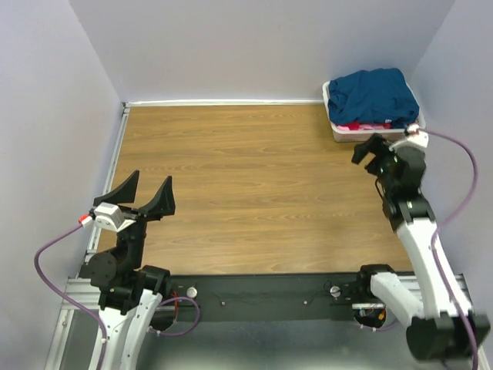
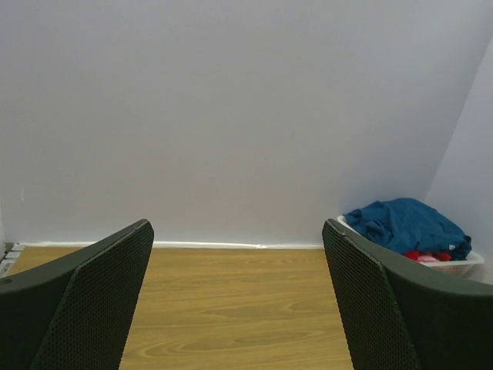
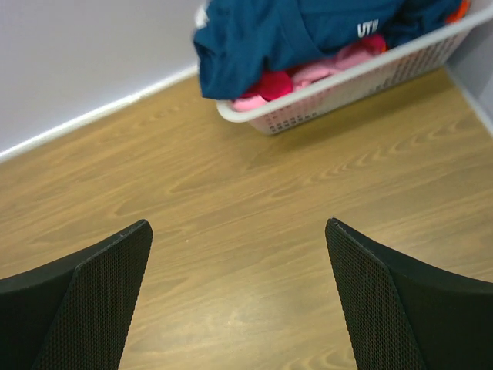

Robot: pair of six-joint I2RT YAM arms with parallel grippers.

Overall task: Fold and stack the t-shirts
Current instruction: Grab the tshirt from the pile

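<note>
The t-shirts lie heaped in a white basket at the table's far right corner. A dark teal-blue t-shirt covers the pile, and magenta-pink cloth shows beneath it. My right gripper hovers just in front of the basket, open, with nothing between its fingers. Far away at the near left, my left gripper is raised and open, also holding nothing.
Bare wooden tabletop stretches between the arms. Grey walls close in the back and both sides. The basket's rim is close ahead of the right gripper. A black rail runs along the near edge.
</note>
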